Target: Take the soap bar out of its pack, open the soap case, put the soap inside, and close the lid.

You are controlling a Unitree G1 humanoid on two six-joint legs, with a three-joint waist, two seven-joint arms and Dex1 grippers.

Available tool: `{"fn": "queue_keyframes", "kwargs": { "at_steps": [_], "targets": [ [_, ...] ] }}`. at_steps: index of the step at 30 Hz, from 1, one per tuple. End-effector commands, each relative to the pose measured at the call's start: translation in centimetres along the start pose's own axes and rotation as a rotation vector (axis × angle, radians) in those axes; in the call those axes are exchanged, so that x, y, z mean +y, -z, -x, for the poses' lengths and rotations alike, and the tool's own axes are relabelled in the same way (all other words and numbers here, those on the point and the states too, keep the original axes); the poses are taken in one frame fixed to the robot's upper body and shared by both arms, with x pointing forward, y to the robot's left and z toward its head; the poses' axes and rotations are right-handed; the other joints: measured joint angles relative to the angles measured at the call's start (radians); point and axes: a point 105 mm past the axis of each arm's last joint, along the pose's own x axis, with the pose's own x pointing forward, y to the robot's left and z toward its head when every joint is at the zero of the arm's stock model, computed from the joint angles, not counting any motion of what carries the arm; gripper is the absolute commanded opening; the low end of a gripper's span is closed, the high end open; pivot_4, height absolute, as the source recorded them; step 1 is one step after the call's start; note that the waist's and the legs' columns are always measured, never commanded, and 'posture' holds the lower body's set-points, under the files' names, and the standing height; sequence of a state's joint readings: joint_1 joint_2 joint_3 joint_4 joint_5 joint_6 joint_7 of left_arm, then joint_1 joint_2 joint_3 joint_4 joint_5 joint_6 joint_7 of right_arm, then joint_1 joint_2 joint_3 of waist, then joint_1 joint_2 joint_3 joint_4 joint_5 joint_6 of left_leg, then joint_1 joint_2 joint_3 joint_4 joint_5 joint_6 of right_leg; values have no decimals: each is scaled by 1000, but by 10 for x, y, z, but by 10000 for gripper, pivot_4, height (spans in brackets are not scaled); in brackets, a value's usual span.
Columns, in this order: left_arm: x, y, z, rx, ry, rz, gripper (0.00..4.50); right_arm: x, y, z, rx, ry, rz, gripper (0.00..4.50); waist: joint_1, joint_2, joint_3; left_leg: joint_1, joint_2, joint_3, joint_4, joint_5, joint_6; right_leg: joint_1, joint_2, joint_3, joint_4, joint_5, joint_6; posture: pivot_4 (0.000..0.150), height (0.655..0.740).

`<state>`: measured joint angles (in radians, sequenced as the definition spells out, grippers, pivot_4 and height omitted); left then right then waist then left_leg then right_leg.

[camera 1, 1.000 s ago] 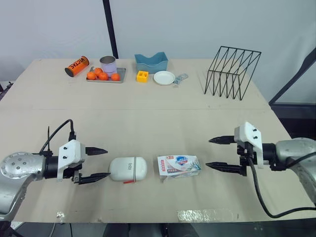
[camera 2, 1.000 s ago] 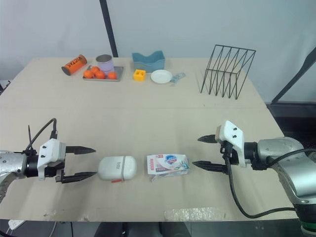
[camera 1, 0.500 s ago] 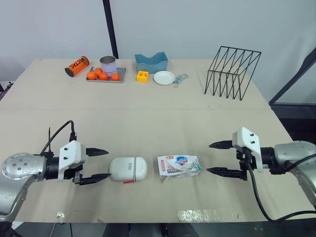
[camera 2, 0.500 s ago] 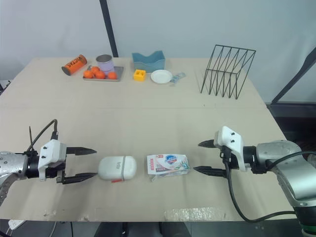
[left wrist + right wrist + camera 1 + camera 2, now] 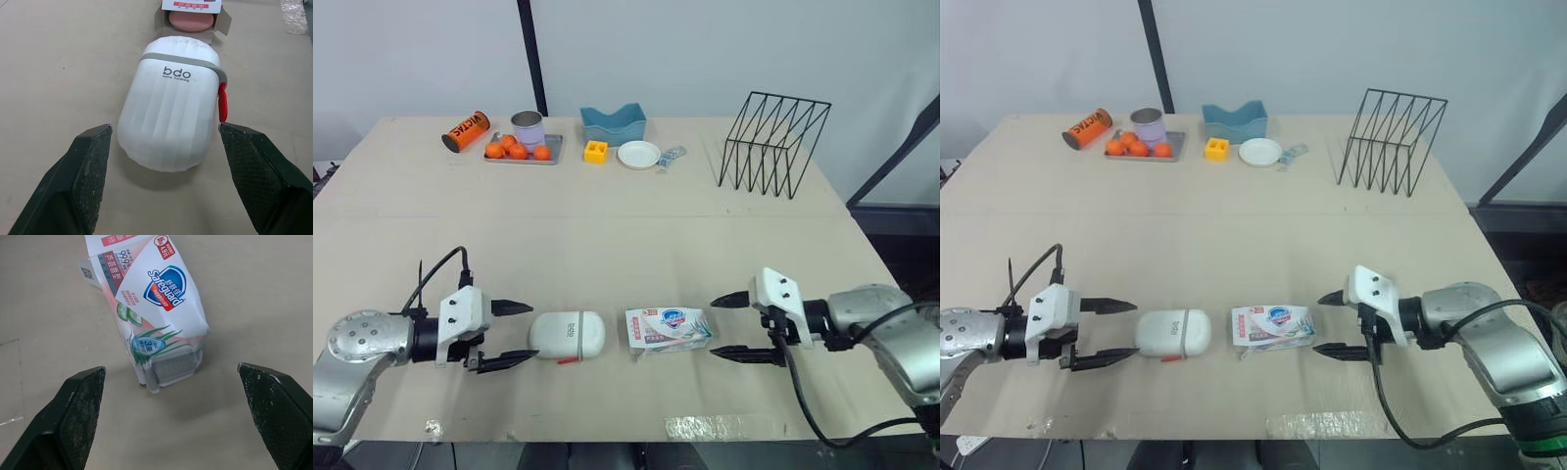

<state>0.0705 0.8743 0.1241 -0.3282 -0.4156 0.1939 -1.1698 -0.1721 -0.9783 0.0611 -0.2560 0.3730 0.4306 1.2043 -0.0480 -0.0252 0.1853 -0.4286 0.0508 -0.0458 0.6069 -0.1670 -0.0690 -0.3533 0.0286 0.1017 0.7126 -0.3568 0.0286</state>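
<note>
1. Left tool is gaping wide and empty, facing the closed soap case on the bench
2. Right tool is gaping empty just beside the soap pack; an off-centre pinch is risking shoving the light pack into the case

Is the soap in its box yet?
Not yet. Nothing looks done: the soap sits in its pack, and the case is shut. The left gripper faces the case, the right gripper the pack, jaws open. Every step is left.
</note>
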Motion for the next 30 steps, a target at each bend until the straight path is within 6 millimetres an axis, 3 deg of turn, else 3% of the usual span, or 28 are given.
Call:
{"fn": "queue_keyframes", "kwargs": {
  "at_steps": [1, 20, 24, 30],
  "targets": [
    [0, -9, 1, -20, -12, -40, 36826, 0, -2, -3, -2, -21, 34, 45000, 0, 0, 0, 0, 0, 0, 0, 0, 0, 0, 0, 0, 0, 0, 0, 1500, 7400],
    [-5, -8, 1, -12, -67, -33, 36826, -10, -3, -29, -28, -122, 64, 45000, 0, 0, 0, 0, 0, 0, 0, 0, 0, 0, 0, -1, 0, 3, -5, 1500, 7400],
    [-5, -9, 2, -12, -78, -35, 36435, -10, -1, -31, -19, -125, 62, 32998, 0, 0, 0, 0, 0, 0, 0, 0, 0, 0, 0, -1, 0, 3, -5, 1500, 7400],
    [-2, -10, 1, -10, -90, -42, 36435, -6, 1, -31, -4, -156, 61, 32998, 0, 0, 0, 0, 0, 0, 0, 0, 0, 0, 0, -1, 1, 3, -5, 1500, 7400]
  ]
}}
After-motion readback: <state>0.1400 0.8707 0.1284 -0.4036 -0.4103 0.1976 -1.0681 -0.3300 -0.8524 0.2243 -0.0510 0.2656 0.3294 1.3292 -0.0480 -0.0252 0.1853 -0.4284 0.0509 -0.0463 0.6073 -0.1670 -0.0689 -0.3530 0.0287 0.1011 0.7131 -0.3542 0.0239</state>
